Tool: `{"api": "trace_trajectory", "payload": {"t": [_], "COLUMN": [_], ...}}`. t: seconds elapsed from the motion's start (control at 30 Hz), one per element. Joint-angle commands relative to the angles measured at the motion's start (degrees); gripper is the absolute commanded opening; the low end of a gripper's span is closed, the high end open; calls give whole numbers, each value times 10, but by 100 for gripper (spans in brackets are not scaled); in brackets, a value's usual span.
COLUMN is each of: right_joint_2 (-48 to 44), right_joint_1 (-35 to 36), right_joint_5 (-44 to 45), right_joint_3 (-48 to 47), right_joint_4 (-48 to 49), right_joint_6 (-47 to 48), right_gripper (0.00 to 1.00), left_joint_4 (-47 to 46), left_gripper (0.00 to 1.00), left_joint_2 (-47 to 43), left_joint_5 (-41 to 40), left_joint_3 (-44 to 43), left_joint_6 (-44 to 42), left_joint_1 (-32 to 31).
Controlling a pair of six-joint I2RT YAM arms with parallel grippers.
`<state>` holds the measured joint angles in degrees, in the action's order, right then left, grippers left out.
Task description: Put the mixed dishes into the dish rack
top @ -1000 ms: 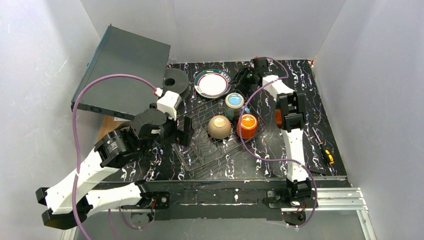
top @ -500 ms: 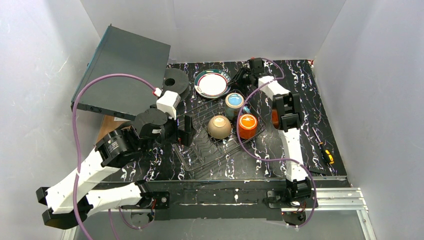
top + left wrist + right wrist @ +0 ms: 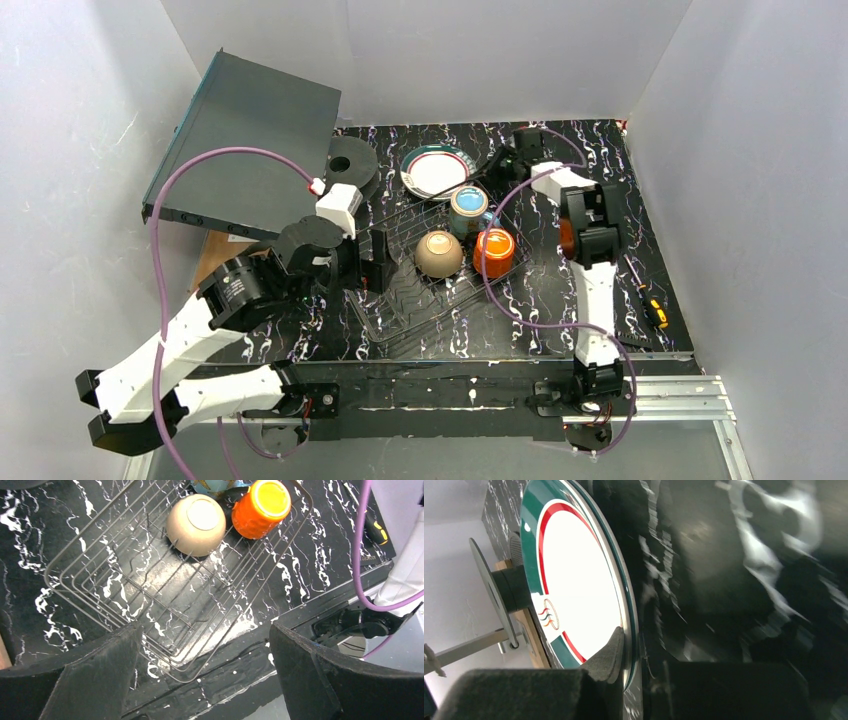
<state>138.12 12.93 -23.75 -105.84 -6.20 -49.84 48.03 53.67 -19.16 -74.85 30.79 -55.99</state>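
Quick update from my side. My right end effector [image 3: 489,174] is out at the far end of the counter [image 3: 655,200], clamped on the edge of the green-and-red rimmed plate [image 3: 437,172]. In the right wrist view the rim sits right between my fingers [image 3: 611,652], one pad on the white face and the other behind the plate. The plate is just beyond the far edge of the dish rack [image 3: 410,300], not in it. It looks a bit tilted from above, but I can't tell if it's actually clear of the counter.

My left end effector [image 3: 372,262] is spread wide, nothing in it, hanging over the near-left part of the rack. From the left wrist camera I'm looking down through the gap at bare wire.

Already in the rack: the cream bowl [image 3: 439,254], upside down around the middle, and the small orange cup [image 3: 494,250] just beside it on the right. The blue mug [image 3: 469,207] is at the far end, close behind those two, mouth down.

Other stuff around – the black spool-like disc [image 3: 347,165] left of the plate, the flat grey-black box [image 3: 250,140] propped up in the far left corner, and the yellow-handled screwdriver [image 3: 650,305] lying by the right edge.
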Motion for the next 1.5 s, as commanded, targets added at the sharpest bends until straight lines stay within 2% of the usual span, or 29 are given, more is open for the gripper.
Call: {"api": "trace_trajectory", "payload": {"t": [0.0, 0.17, 0.3, 0.43, 0.6, 0.63, 0.8, 0.93, 1.07, 1.17, 1.27, 1.47], "right_joint_2": [-135, -282, -380, -453, -530, -546, -581, -608, -646, -655, -627, -592], "right_joint_1": [-64, -131, -170, -173, -173, -173, -182, -224, -227, -229, -238, -248], "right_joint_5": [10, 45, 122, 196, 212, 223, 307, 289, 259, 228, 187, 192], "right_joint_3": [140, 335, 457, 534, 625, 638, 667, 680, 670, 669, 646, 629], "right_joint_4": [55, 63, 30, 3, -19, -23, -81, -89, -74, -33, -18, -26], "right_joint_6": [-26, 7, 51, 78, 46, 41, 63, 84, 100, 107, 101, 100], "right_gripper": [1, 1, 1, 1, 1, 4, 30, 45, 59, 62, 60, 57], "left_joint_4": [4, -12, -19, -4, -14, -17, -19, -32, -22, -22, -22, -21], "left_gripper": [98, 98, 98, 98, 98, 98, 98, 98, 98, 98, 98, 98], "left_joint_2": [8, 13, 29, 51, 32, 27, 9, -4, 3, 8, 8, 4], "left_joint_5": [26, 55, 71, 90, 102, 102, 103, 113, 115, 123, 118, 131], "left_joint_3": [6, 14, -5, -35, -20, -15, 5, 24, 12, 5, 4, 5], "left_joint_6": [39, 40, 11, -5, 2, 6, 21, 31, 30, 25, 27, 38], "left_joint_1": [3, 3, 3, 3, 3, 3, 3, 3, 3, 3, 3, 3]}}
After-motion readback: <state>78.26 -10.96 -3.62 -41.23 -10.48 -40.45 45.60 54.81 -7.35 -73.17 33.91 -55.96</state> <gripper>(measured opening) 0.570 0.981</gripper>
